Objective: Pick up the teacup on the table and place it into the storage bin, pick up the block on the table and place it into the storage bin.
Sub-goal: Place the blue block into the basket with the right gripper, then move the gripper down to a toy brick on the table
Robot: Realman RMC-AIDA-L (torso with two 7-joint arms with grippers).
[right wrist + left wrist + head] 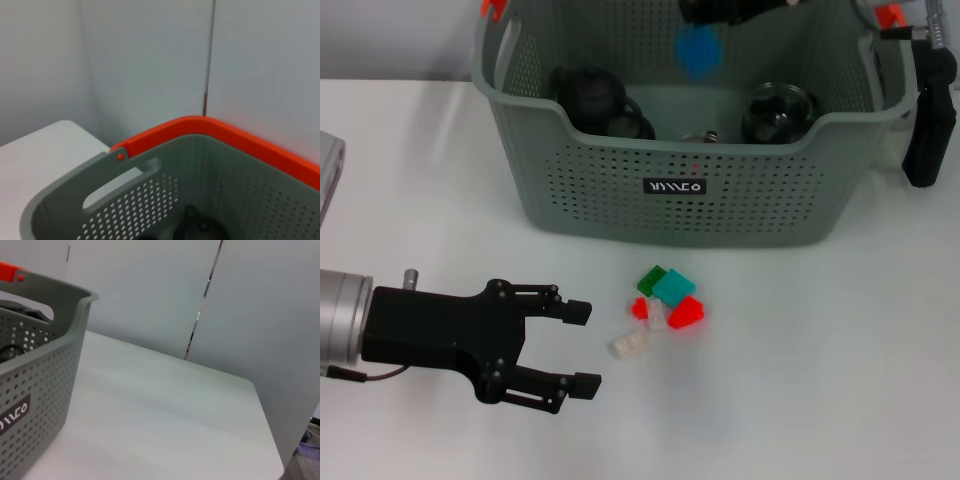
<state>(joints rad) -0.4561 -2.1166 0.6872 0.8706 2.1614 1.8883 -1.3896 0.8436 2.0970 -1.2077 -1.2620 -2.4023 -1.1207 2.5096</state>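
My left arm enters from the left edge of the head view, lying low and roughly level. Its silver forearm segment joins a black wrist housing. My left gripper (582, 347) points toward my right side. Its jaws stand open, one finger nearer the far side and one nearer me, with a clear gap between the tips and nothing held.

My right arm is raised at the far right. My right gripper (927, 150) shows as a black shape at the top edge, reaching left over the basket. Whether its jaws are parted cannot be read.
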